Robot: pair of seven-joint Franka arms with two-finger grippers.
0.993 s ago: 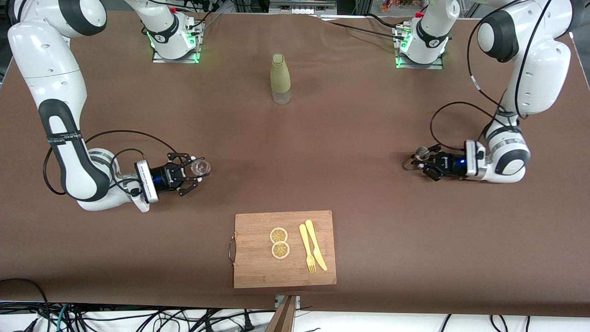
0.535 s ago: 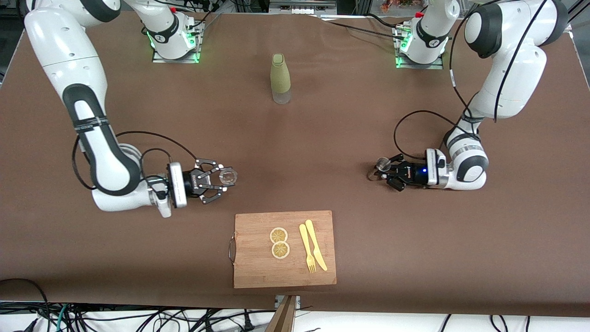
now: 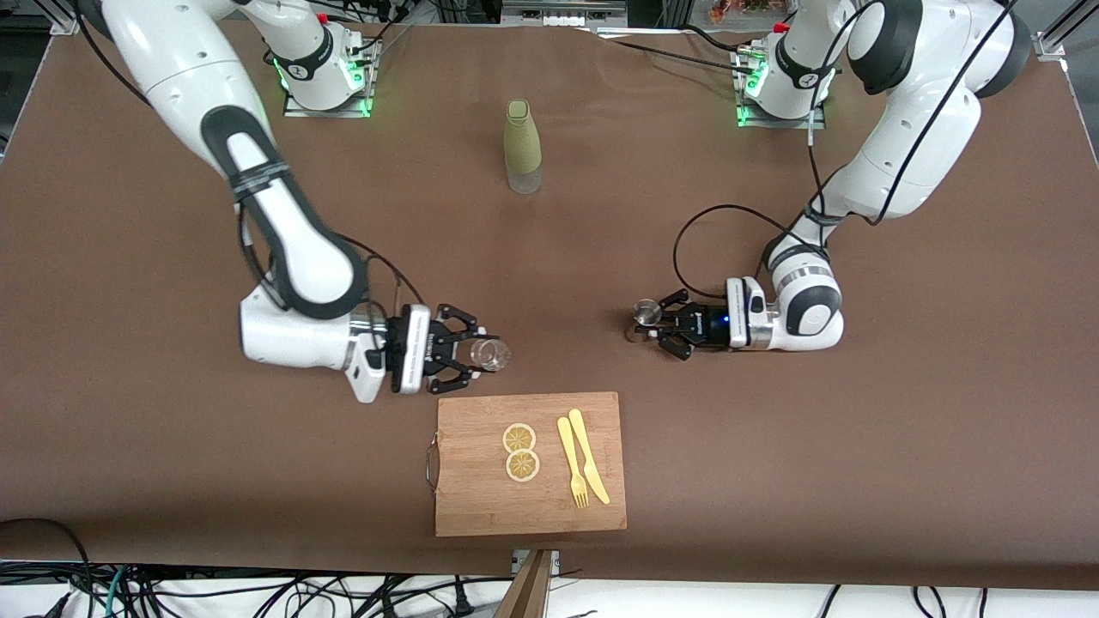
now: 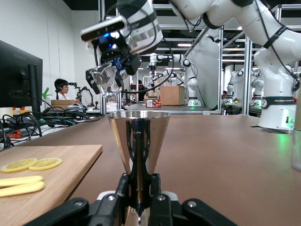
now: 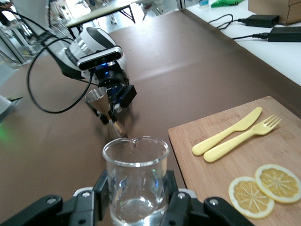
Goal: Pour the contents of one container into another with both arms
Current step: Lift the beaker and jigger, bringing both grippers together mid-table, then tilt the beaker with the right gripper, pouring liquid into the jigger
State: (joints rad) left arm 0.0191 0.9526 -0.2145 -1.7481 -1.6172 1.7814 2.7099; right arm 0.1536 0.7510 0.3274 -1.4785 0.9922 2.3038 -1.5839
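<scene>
My right gripper (image 3: 481, 354) is shut on a clear glass beaker (image 3: 494, 354) with a little liquid in its bottom, well above the table beside the cutting board's corner. In the right wrist view the beaker (image 5: 135, 162) stands upright between the fingers (image 5: 104, 188). My left gripper (image 3: 654, 322) is shut on a metal jigger (image 3: 644, 312), low over the table toward the left arm's end. The left wrist view shows the jigger (image 4: 138, 134) upright in the gripper (image 4: 139, 188), with the beaker (image 4: 106, 78) facing it. The jigger (image 5: 99, 99) also appears in the right wrist view.
A wooden cutting board (image 3: 481, 506) lies near the front edge, carrying two lemon slices (image 3: 519, 451), a yellow fork (image 3: 571, 463) and a yellow knife (image 3: 589, 455). A green sleeved bottle (image 3: 522, 146) stands between the arm bases.
Both arms have swung in toward the table's middle, each carrying its container. The beaker and the jigger now stand much closer to each other, near the cutting board.
</scene>
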